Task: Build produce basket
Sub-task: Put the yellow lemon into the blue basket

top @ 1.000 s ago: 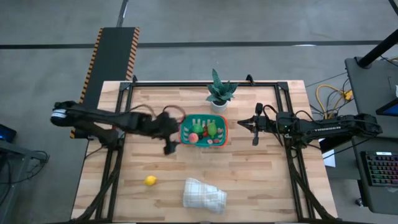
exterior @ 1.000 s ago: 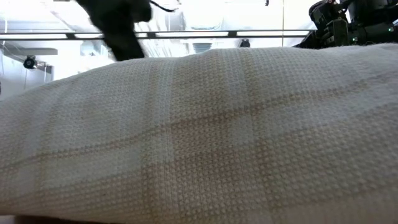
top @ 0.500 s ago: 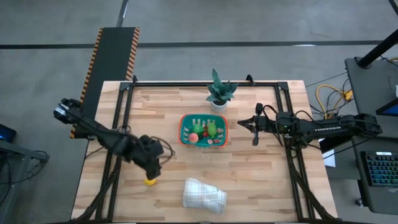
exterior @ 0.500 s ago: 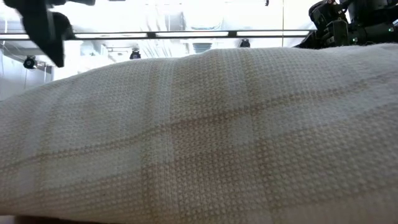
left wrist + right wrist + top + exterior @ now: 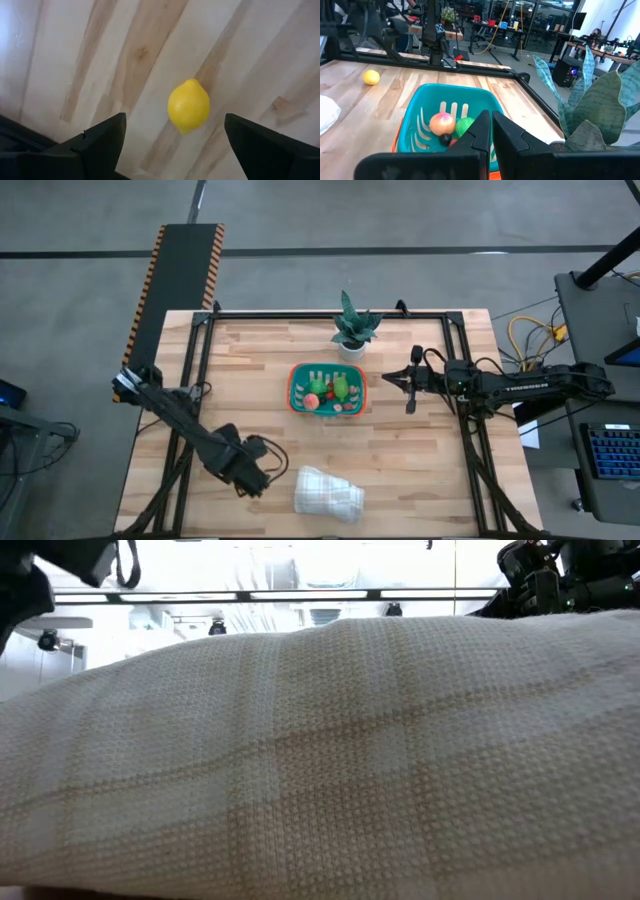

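Observation:
A yellow lemon lies on the wooden table near its front left; it also shows in the right wrist view. My left gripper hovers over it, open, one finger on either side, touching nothing; in the high view my left gripper hides the lemon. The teal basket with an orange rim stands at the table's middle and holds several pieces: green, pink-orange, red and dark. My right gripper is shut and empty just right of the basket.
A folded white checked cloth lies near the front edge, right of my left gripper, and fills the low view. A green potted plant stands behind the basket. Bare wood lies left of the basket.
My left gripper has gone from the basket's left side toward the table's near left, down over the lemon. The lemon has stayed where it was. My right arm has kept still.

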Tool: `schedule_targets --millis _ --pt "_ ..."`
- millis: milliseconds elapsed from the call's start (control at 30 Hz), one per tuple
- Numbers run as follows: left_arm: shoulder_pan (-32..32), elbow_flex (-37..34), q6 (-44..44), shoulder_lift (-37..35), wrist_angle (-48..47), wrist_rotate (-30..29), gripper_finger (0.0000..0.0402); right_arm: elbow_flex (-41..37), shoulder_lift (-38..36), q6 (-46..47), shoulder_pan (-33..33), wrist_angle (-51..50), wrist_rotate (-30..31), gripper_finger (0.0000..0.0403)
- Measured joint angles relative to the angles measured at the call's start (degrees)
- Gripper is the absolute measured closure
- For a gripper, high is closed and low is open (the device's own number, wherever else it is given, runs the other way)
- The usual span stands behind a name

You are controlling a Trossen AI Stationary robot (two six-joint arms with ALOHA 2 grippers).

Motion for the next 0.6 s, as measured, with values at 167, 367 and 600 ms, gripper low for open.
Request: schedule_targets --millis 167,367,600 --pt "-1.5 0.1 0.1 2.7 1.2 -0.1 0.0079 0.0 0.0 0.3 0.0 0.3 0.0 0.0394" --pt "-3.2 -0.9 0.6 3.9 1.0 -0.4 0.0079 0.0 0.0 0.5 0.0 0.5 0.0 0.0394" --pt "-4.4 -0.9 3.2 3.7 1.5 -3.0 0.0079 0.0 0.0 0.5 0.0 0.6 0.0 0.0394"
